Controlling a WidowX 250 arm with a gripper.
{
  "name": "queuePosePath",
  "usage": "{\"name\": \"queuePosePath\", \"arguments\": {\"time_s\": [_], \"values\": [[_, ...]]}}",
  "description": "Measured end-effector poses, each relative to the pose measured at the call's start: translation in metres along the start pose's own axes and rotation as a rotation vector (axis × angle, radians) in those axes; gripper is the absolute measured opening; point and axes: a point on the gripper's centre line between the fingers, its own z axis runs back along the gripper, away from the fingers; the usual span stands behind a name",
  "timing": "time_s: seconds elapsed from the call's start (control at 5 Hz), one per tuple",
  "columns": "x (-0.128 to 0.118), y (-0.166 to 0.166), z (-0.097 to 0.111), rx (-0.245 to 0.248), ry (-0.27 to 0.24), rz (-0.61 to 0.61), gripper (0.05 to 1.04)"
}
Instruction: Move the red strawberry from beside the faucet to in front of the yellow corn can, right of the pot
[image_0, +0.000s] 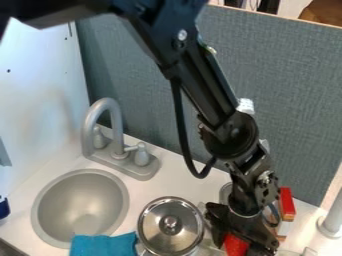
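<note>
Camera view: the black two-finger gripper (244, 239) is at the lower right of the frame, hanging down at the bright red object (236, 245), which lies at the bottom edge, partly hidden behind it. Whether the gripper is closed on this object cannot be determined; its fingers are too dark and overlapped to read. Judged from position, the approach is complete: gripper and red object are together. A secure grasp is unconfirmed, and so is any lift, as the object's underside is out of sight. Release is judged outstanding; the intended resting place cannot be established. Just beside the gripper, toward the right edge, stands a red-topped block-like item (286, 203), partly covered by the arm. Left of the gripper, at bottom centre, the round silver metal lid with a knob (171, 226) sits level, apparently undisturbed. The blue-turquoise cloth (103, 245) lies at the bottom edge, overlapping the front rim of the round grey sink basin (79, 206) at lower left. No finished placement can be certified; the handling is assessed as partway, at the grasping or holding stage.
</note>
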Motion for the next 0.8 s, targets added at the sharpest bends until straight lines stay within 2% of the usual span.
{"name": "queuePosePath", "arguments": {"time_s": [0.2, 0.8], "values": [[0.0040, -0.0013, -0.0079, -0.001, -0.006, -0.004, 0.799], [0.0068, -0.0022, -0.0106, 0.002, -0.029, 0.009, 0.800]]}}
